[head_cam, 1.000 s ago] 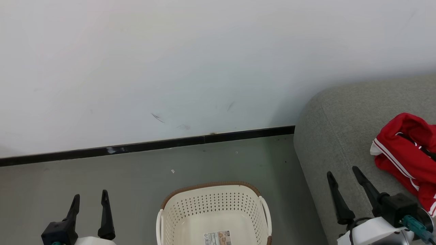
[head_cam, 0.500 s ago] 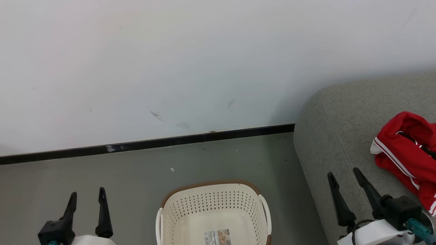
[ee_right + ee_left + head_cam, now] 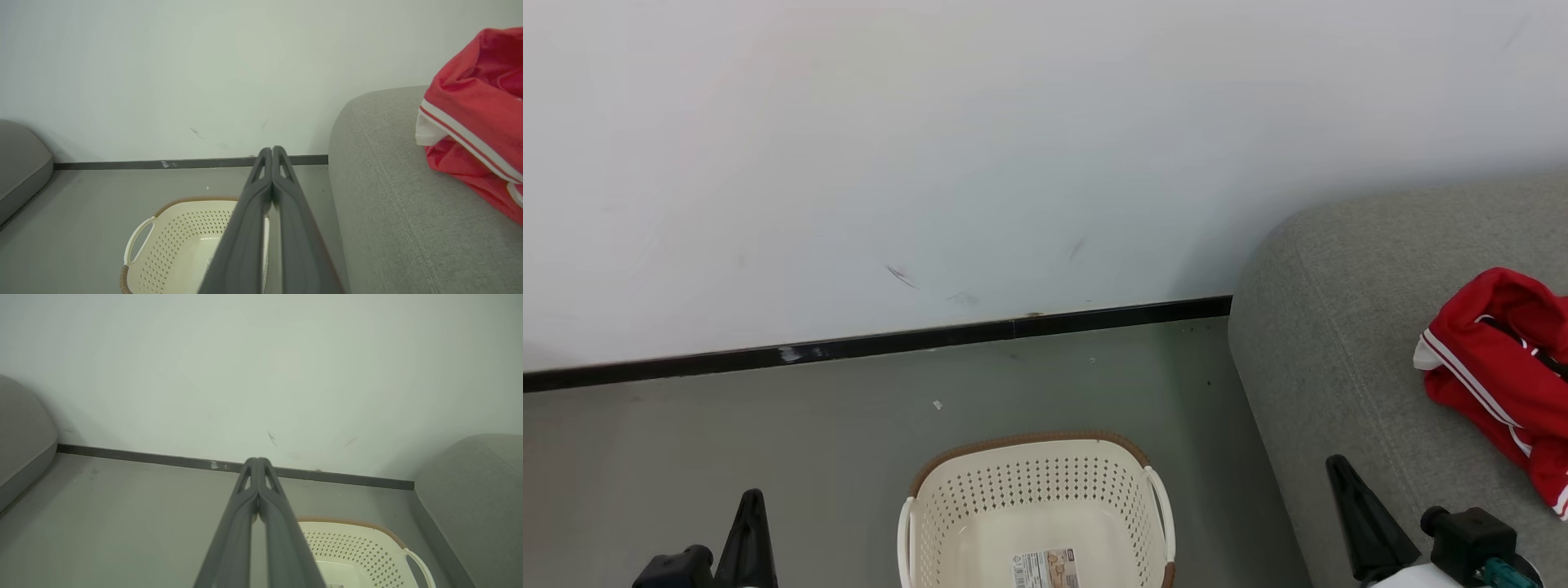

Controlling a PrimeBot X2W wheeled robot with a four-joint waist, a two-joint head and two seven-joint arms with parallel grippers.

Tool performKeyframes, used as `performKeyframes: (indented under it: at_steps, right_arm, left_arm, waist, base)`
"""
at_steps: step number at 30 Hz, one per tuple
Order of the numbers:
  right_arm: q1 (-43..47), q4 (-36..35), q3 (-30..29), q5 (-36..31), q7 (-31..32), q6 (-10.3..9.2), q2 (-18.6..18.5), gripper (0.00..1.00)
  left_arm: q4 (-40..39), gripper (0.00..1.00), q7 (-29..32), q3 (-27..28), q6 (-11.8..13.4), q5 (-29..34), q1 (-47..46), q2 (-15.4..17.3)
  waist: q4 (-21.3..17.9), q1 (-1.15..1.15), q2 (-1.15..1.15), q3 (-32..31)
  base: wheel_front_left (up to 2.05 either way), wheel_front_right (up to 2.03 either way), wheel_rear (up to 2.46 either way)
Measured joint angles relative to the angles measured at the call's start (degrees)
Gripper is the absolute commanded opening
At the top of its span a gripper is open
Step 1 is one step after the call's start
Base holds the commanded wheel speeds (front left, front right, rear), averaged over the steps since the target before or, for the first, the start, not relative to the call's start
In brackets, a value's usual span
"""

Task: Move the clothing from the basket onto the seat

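Red clothing (image 3: 474, 122) lies bunched on the grey seat (image 3: 388, 204)

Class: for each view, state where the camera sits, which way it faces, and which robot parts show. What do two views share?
Head view: on the head, facing forward-down at basket, floor, seat; left claw and right claw below.
Left wrist: along its shut claw toward the wall.
Right wrist: along its shut claw, clothing at right.
Shared: the basket, in all three.
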Motion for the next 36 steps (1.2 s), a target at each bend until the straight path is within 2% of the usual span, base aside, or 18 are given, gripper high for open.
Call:
performKeyframes:
  at_steps: [8, 15, 27, 36]
  right_arm:
    - [0.59, -1.36, 1.51, 5.21, 0.00, 0.00, 0.00, 0.00]
    - [1.29, -1.81, 1.86, 12.81, 0.08, 0.00, 0.00, 0.00]
    - [0.98, -1.07, 0.53, 25.82, 2.81, 0.00, -0.21, 0.00]
    - [-0.43, 0.20, 0.21, 34.56, 4.54, 0.00, -1.10, 0.00]
  left_arm:
    - [-0.03, 0.00, 1.65, 1.54, -1.35, -5.21, -0.01, -0.19]
    - [-0.15, 0.00, 3.33, 2.43, -2.59, -10.07, -0.01, -0.91]
    - [-0.29, 0.00, 5.87, 4.37, -5.12, -17.44, -0.05, -1.66]
    - [-0.27, 0.00, 7.46, 5.77, -7.08, -23.10, -0.35, -2.18]
  waist:
    - [0.07, 0.00, 0.00, 0.10]
    - [0.38, 0.03, 0.00, 0.24]
    - [1.06, 0.41, 0.00, 0.23]
    - [1.40, 0.51, 0.00, 0.14]
  base:
    - [0.00, 0.00, 0.00]
    - [0.00, 0.00, 0.00]
    - [0.00, 0.00, 0.00]
    - [0.00, 0.00, 0.00]
